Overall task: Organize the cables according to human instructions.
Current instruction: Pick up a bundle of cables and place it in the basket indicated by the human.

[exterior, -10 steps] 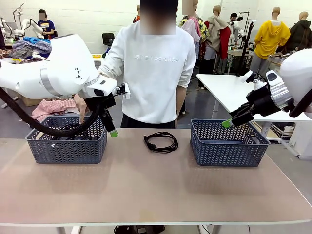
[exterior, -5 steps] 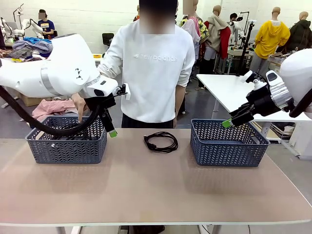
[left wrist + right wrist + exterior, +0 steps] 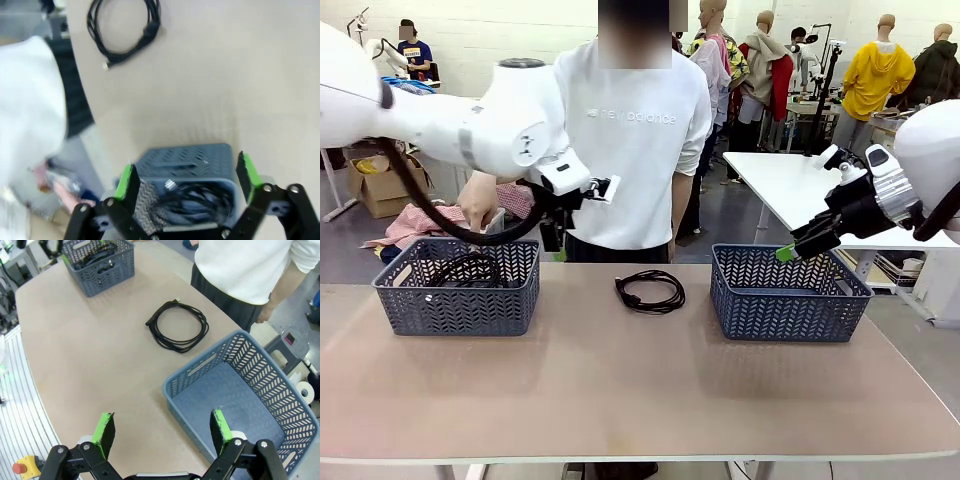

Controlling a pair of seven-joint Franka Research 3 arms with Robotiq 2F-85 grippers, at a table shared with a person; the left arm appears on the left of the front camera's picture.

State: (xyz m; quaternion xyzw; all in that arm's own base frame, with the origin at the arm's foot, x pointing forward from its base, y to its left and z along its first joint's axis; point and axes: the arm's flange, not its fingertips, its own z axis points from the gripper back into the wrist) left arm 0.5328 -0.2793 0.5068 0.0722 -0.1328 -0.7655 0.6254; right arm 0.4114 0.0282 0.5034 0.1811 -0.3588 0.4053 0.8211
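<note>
One coiled cable (image 3: 651,291) lies on the table (image 3: 620,380) between the two baskets, below and to the right of the left gripper (image 3: 558,240), while more cables (image 3: 197,197) sit coiled in the left basket (image 3: 457,285) just under that gripper's wide, empty jaws. The right gripper (image 3: 162,432) hangs with jaws spread wide and empty above the right basket (image 3: 260,405), the loose cable lying ahead of it. Compared with a second ago, the left arm has lifted and swung from above the left basket toward the person (image 3: 635,150), whose hand (image 3: 478,200) points down at that basket.
</note>
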